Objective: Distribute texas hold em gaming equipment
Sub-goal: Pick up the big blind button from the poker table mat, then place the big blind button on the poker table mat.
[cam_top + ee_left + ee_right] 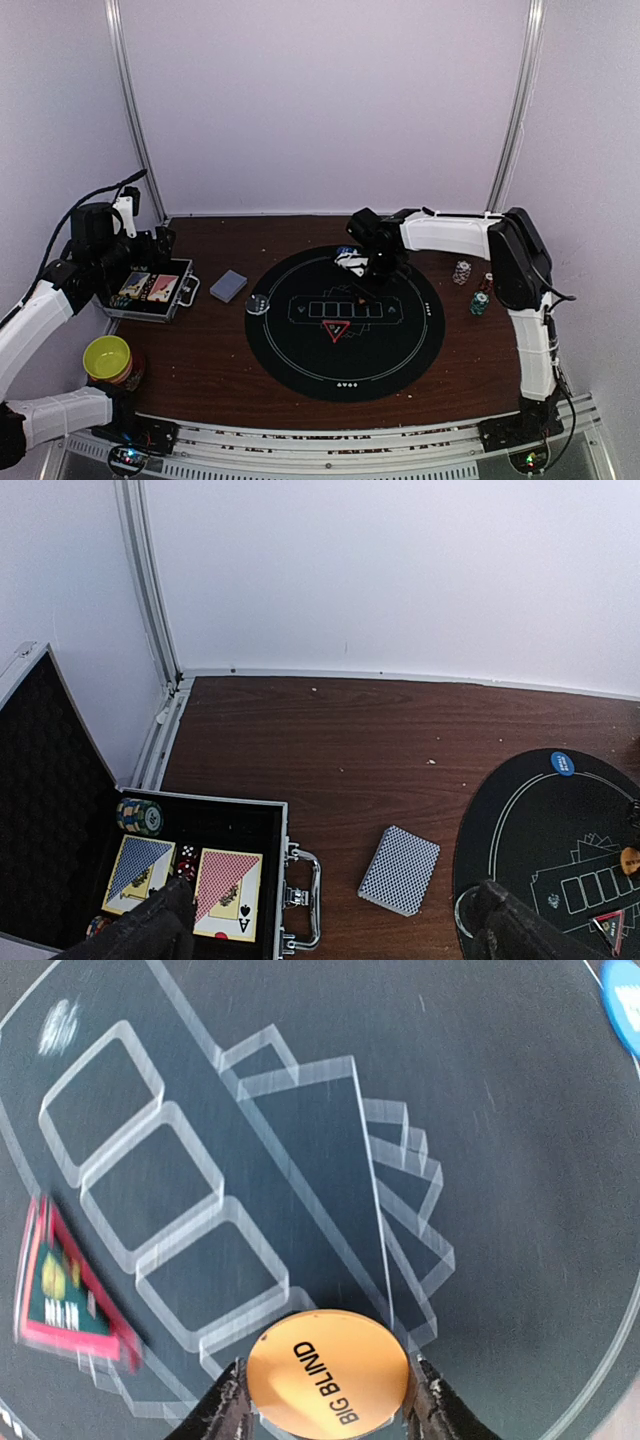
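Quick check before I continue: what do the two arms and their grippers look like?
The left arm and right arm have white shells, black joints and black cables. The left gripper and right gripper have dark, matte fingers.

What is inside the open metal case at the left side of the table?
Inside the case: a blue-backed card pack, a red-backed card pack, red dice and a chip stack. A finger of the left hand hides the near edge.

We see a robot lab booth: plain white panels [320,100] framed by aluminium posts [135,110] close in a brown table [210,350], with the left arm [40,320] and right arm [530,330] bolted to a metal rail [330,440].
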Robot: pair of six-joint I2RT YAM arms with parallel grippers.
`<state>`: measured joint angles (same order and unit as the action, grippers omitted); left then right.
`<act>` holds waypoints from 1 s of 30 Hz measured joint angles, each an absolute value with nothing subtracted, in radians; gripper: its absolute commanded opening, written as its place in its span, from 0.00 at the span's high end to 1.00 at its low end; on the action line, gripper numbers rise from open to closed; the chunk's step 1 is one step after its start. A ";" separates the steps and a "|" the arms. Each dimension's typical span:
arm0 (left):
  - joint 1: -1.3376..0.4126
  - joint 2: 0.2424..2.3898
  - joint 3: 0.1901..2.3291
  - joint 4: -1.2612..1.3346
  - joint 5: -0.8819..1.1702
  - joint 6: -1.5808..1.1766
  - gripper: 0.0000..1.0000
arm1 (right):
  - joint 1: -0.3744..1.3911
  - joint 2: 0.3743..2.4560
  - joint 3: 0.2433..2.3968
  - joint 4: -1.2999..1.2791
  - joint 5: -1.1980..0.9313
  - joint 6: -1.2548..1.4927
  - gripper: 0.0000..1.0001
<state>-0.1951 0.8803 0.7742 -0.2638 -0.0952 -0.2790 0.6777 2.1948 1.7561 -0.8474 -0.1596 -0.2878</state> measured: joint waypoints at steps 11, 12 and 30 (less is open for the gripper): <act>-0.189 0.879 0.774 -0.264 -0.096 -0.279 0.02 | 0.678 1.821 1.349 -0.783 -0.186 -0.414 0.57; -0.189 0.879 0.774 -0.264 -0.096 -0.279 0.02 | 0.686 1.799 1.319 -0.776 -0.189 -0.427 0.57; -0.184 0.874 0.774 -0.264 -0.109 -0.279 0.02 | 1.033 1.835 1.161 -0.603 -0.217 -0.546 0.54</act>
